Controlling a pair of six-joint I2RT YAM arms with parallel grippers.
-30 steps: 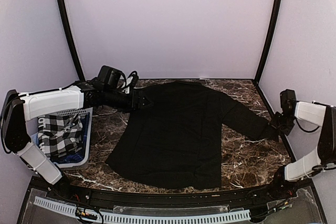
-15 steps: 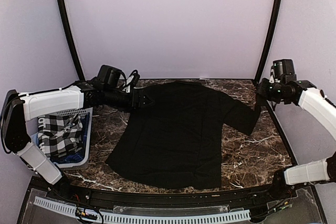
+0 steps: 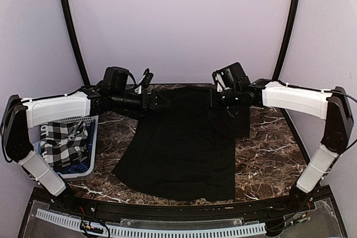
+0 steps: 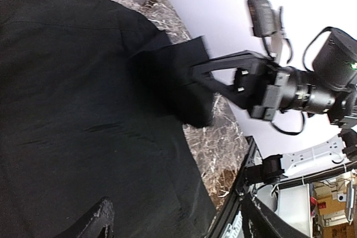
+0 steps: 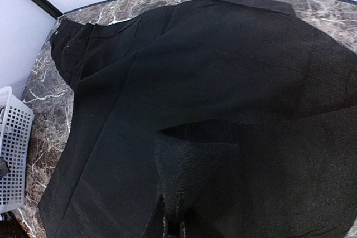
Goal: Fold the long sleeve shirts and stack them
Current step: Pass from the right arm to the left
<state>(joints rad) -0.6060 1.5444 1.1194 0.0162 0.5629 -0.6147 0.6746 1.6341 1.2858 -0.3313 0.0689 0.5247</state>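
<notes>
The long sleeve shirt (image 3: 178,154) is plain black, of soft matt cloth without shine. It lies spread flat in the middle of the tabletop (image 3: 268,154), with the collar to the far side. One sleeve is raised and doubled over the body. My right claw (image 4: 198,69) is clenched on the cloth of this sleeve, which hangs from it in a limp, almost square fold. My left claw (image 3: 160,101) is at the other shoulder, its fingers (image 4: 101,221) spread apart above the cloth and grasping nothing. The tabletop has a dark brown marble pattern with white veins. At my left stands a white plastic basket (image 3: 92,137), its wall full of small slots, and in it lies a black-and-white checked cloth (image 3: 64,143).
</notes>
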